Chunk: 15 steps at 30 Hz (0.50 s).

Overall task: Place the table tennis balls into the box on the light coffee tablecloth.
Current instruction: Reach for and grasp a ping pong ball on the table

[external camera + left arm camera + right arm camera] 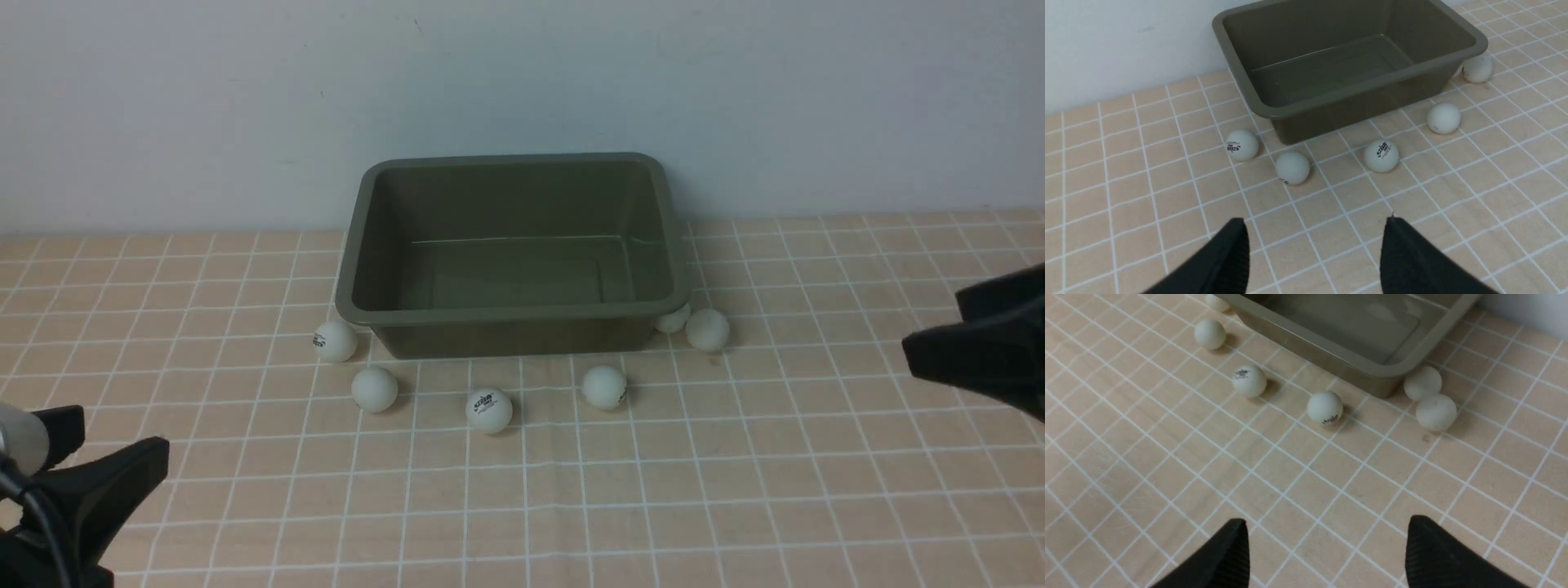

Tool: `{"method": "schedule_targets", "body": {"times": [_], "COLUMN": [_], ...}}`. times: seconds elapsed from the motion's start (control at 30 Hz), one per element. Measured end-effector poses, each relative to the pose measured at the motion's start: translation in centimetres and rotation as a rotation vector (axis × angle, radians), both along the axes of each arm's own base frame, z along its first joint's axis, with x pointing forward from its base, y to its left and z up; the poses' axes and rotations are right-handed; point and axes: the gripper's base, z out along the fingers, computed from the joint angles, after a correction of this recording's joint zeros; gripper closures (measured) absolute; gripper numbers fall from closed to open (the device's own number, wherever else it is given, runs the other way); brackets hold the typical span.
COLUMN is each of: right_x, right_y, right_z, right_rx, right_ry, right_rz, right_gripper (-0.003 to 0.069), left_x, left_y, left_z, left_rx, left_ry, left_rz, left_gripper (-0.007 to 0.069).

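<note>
**Six balls out, box empty, both pincers open**

Both pincers stood with jaws apart and nothing between them. The left gripper (1314, 228) was at the near left, the right gripper (1327, 526) out to the right. All six table tennis balls (489, 410) lay on the light coffee tablecloth (735, 490), strung along the front of the box (514, 312), which held nothing.

Risks, as judged:
- The balls are light and round, so a finger clipping one off-centre would likely send it rolling across the flat cloth.
- The right-corner pair (707, 329) sat touching or nearly so, and closing on one could knock the other away.
- The inner ball (672, 318) sat tucked against the box under its flared rim. With so little room there, a finger might shove the box.

The cloth lay flat, gridded in thin white lines, with no wrinkles seen. A plain pale wall (522, 82) stood close behind the box.
</note>
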Motion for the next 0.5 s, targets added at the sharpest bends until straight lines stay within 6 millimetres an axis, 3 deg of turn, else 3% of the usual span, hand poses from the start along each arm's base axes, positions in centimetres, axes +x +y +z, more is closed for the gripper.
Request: {"method": "schedule_targets", "body": {"times": [0.2,0.5], "right_x": [5.4,11.9], "right_y": [0.3,4.2], "right_z": [-2.1,-7.6], "right_rx": [-0.086,-0.287], "right_ry": [0.047,0.056], "right_rz": [0.037,0.026], "right_gripper": [0.0193,0.02], "left_x": [-0.5,-0.7], "left_y": [-0.5,-0.7], "left_z": [-0.6,-0.7], "left_rx": [-0.01,-0.017], "left_ry": [0.079,0.103], "left_rz": [-0.065,-0.079], "left_gripper": [0.0262,0.0262]}}
